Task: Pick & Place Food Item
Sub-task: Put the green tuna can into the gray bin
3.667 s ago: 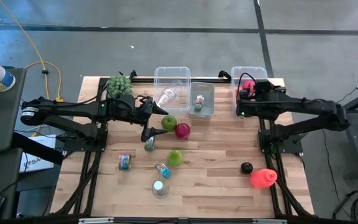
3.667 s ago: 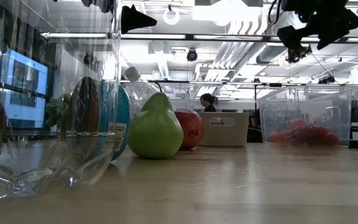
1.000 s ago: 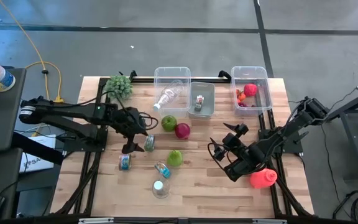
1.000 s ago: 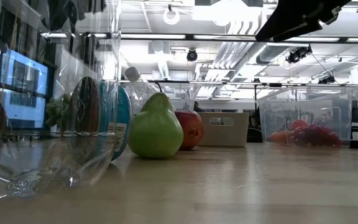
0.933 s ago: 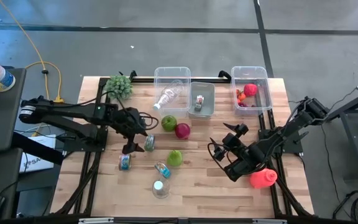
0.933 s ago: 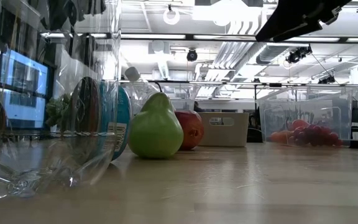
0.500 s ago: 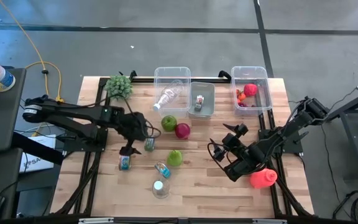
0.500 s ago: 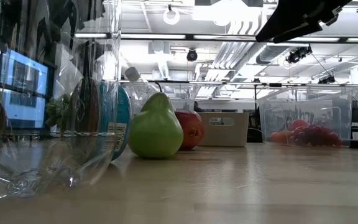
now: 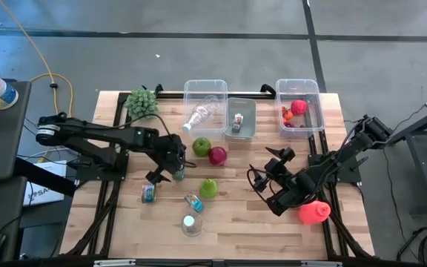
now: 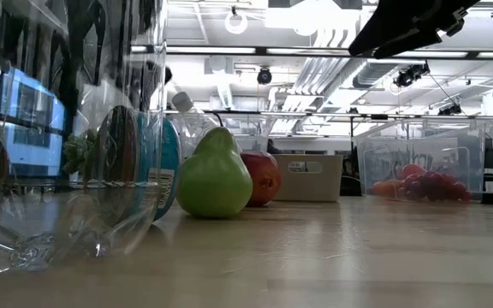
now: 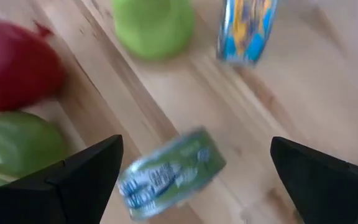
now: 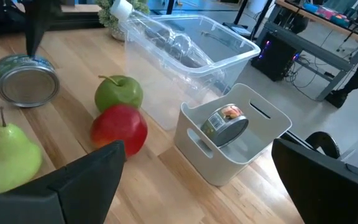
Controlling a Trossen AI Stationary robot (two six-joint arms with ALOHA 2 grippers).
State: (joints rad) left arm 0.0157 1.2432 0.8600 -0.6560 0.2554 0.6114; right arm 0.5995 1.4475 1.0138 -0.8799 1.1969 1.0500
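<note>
- Left gripper (image 9: 163,172), jaws spread wide and holding nothing, is hovering directly over a tin can (image 9: 178,171) left of centre.
- Green apple (image 9: 202,146) and red apple (image 9: 218,155) are lying just beyond.
- Next likely calls for descending, then closing.
- Right gripper (image 9: 274,184), also wide and empty, is waiting near right.

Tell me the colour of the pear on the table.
Green pear; the low view shows it best.
</note>
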